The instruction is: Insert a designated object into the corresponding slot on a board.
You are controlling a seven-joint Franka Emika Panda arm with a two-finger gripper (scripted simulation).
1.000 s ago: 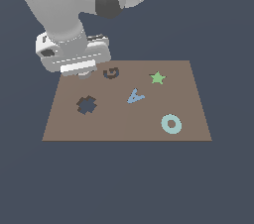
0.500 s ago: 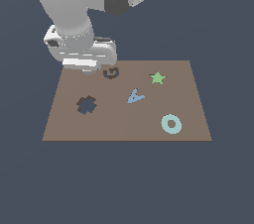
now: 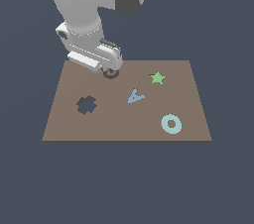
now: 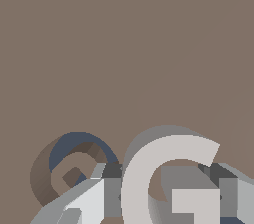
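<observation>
The claw (image 4: pixel 163 203) grips the pale G block (image 4: pixel 163 168), its fingers (image 4: pixel 89 203) pressed against the letter's sides. The block hangs just above the brown board (image 3: pixel 124 119), not yet in it. The dark G slot (image 4: pixel 74 168) lies right beside the block, slightly off to one side, so a small sideways shift should line them up before lowering. The cross-shaped hole (image 3: pixel 86 104) sits well apart.

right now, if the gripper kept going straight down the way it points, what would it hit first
Most likely the board, right beside the G-shaped slot. In the wrist view the gripper holds the grey G block offset from the cutout, so the block's underside would probably meet brown surface rather than drop in. Depth is hard to judge.
</observation>
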